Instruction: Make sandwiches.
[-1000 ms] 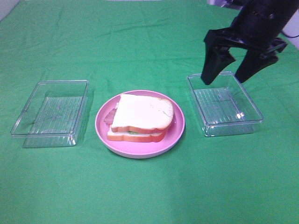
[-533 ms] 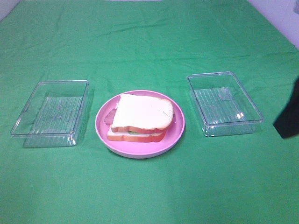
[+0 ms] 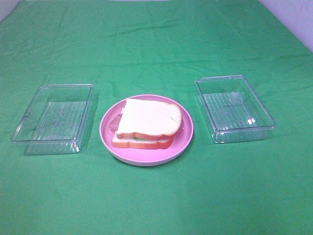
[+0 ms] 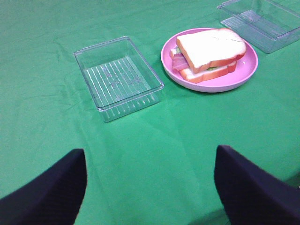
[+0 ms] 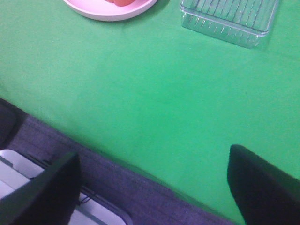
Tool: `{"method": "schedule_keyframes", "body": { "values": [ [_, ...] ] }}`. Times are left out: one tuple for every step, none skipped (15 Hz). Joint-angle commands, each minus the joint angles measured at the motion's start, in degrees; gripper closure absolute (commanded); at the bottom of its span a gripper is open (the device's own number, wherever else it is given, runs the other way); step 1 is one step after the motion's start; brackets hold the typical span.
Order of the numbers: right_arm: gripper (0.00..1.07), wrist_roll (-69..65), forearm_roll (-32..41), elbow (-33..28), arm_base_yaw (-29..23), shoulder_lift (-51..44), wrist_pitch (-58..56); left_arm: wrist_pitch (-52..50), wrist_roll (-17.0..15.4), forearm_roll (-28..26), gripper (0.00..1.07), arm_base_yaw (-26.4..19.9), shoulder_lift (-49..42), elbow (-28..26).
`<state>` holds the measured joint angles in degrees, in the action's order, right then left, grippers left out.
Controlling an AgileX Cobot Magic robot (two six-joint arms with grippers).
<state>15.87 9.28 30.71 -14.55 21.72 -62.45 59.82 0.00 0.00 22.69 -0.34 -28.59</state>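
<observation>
One stacked sandwich point(image 3: 146, 125) lies on a round pink plate point(image 3: 186, 139) in the middle of the green cloth: white bread slices with orange-brown crust, with pink bacon and a little green lettuce showing at the side. The left wrist view shows the sandwich point(image 4: 208, 54) too. Neither arm appears in the exterior high view. My left gripper point(image 4: 150, 187) is open and empty, well back from the plate. My right gripper point(image 5: 154, 187) is also open and empty, above the table's front edge; the plate's rim point(image 5: 108, 11), a bit of the sandwich and a clear box show there.
A clear plastic box point(image 3: 54, 117) sits left of the plate and a second clear box point(image 3: 234, 107) sits right of it; both look empty. The front edge of the table point(image 5: 117, 164) drops off to grey flooring and a white object.
The right arm, which hung over the right clear box, has pulled away toward the front right and out of the exterior high view. The sandwich and the boxes have not moved.
</observation>
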Motion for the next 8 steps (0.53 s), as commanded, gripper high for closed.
{"method": "schedule_keyframes", "body": {
  "values": [
    [0.30, 0.57, -0.57, -1.78, 0.06, -11.86, 0.92, -0.57, 0.00, -0.97, 0.34, 0.11, -0.86, 0.11],
    [0.30, 0.57, -0.57, -1.78, 0.06, -13.24, 0.92, -0.57, 0.00, -0.97, 0.34, 0.11, -0.86, 0.11],
    [0.30, 0.23, -0.52, -1.78, 0.06, -15.18, 0.97, -0.57, 0.00, -0.97, 0.34, 0.11, -0.86, 0.11],
    [0.30, 0.11, -0.52, -1.78, 0.06, -16.50, 1.03, -0.57, 0.00, -0.97, 0.34, 0.11, -0.86, 0.11],
    [0.30, 0.11, -0.52, -1.78, 0.06, -16.62, 1.03, -0.57, 0.00, -0.97, 0.34, 0.11, -0.86, 0.11],
    [0.30, 0.11, -0.52, -1.78, 0.06, -16.50, 1.03, -0.57, 0.00, -0.97, 0.34, 0.11, -0.86, 0.11],
    [0.30, 0.11, -0.52, -1.78, 0.06, -16.44, 1.03, -0.57, 0.00, -0.97, 0.34, 0.06, -0.86, 0.11],
    [0.30, 0.11, -0.52, -1.78, 0.06, -16.44, 1.03, -0.57, 0.00, -0.97, 0.34, -0.74, -0.74, 0.11]
  ]
}}
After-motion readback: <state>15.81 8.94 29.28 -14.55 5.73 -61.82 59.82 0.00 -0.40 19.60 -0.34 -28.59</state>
